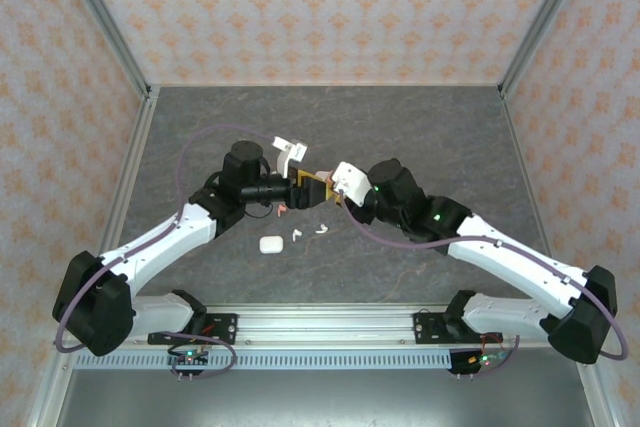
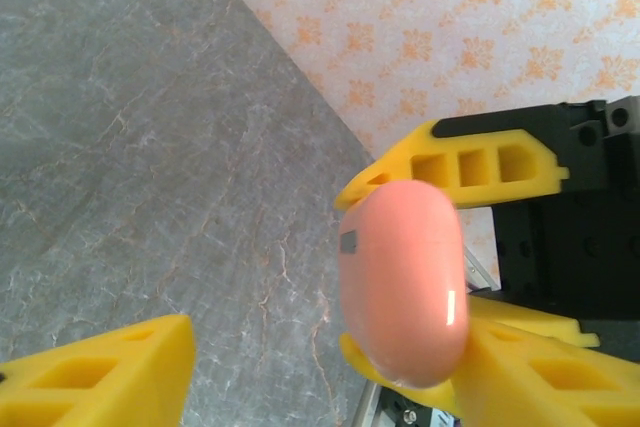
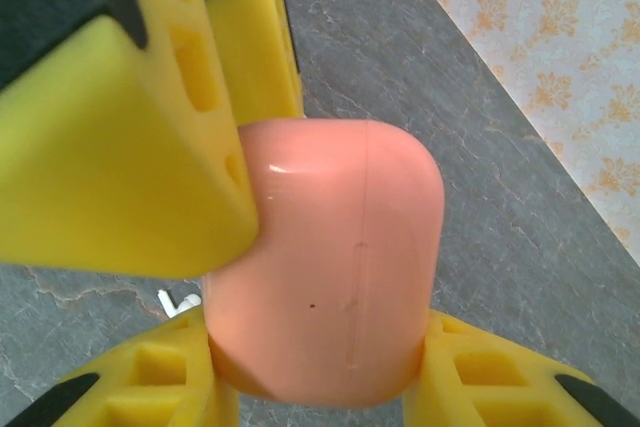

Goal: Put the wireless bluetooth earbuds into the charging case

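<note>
Your right gripper [image 3: 320, 372] is clamped on the pink charging case [image 3: 330, 257]. Its two yellow fingers [image 3: 140, 387] press the case from both sides at the bottom of the right wrist view. The case is held up off the table [image 1: 420, 137]. Its seam line runs down the shell and the lid looks closed.

Your left gripper [image 2: 330, 357] is roughly half open and holds nothing. The case sits between its jaws, off centre. In the left wrist view there's a clear gap of bare table between the case and the finger at bottom left, and the case is hard up against the finger at bottom right. The right wrist view has one left finger touching the case's upper left edge.

From the top view both grippers meet nose to nose above the middle of the table, case pinched between them.

Two white earbuds [image 1: 297, 235] lie loose on the table, just your side of the grippers and apart from each other. Neither is touched by any finger. One shows as a small white bit on the table below the case in the right wrist view.

A white case [image 1: 270, 243] sits closed just left of them. A pink speck [image 1: 283, 209] lies under the left wrist, too small to tell what it is.
</note>
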Motion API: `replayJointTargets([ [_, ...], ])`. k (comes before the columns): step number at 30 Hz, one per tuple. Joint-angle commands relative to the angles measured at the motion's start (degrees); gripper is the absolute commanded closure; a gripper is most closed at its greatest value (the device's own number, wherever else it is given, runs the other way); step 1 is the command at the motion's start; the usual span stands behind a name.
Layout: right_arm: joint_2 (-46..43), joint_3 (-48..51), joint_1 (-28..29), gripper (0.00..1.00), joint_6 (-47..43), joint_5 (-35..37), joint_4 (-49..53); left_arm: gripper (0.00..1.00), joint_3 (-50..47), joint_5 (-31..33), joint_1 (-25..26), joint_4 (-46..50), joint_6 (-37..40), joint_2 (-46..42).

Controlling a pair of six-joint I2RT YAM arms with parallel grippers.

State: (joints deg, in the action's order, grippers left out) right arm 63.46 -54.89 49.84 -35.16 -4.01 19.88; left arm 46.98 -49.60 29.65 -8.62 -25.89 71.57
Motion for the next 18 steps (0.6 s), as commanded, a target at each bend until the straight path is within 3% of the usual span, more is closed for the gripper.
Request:
replayJointTargets([
  [1,0.7,-2.3,0.4,0.63,-1.1,0.5,0.1,0.39,1.7,-1.4,0.8,-2.7,0.2,0.4],
  [15,2.3,-3.4,0.4,0.63,-0.8,-0.6,0.2,0.75,2.5,-1.7,1.5,-2.8,0.8,1.7],
  [18,2.2,-3.6,0.4,0.58,0.3,-0.3,1.0,0.79,2.3,-1.3,1.5,-2.7,1.2,1.3],
])
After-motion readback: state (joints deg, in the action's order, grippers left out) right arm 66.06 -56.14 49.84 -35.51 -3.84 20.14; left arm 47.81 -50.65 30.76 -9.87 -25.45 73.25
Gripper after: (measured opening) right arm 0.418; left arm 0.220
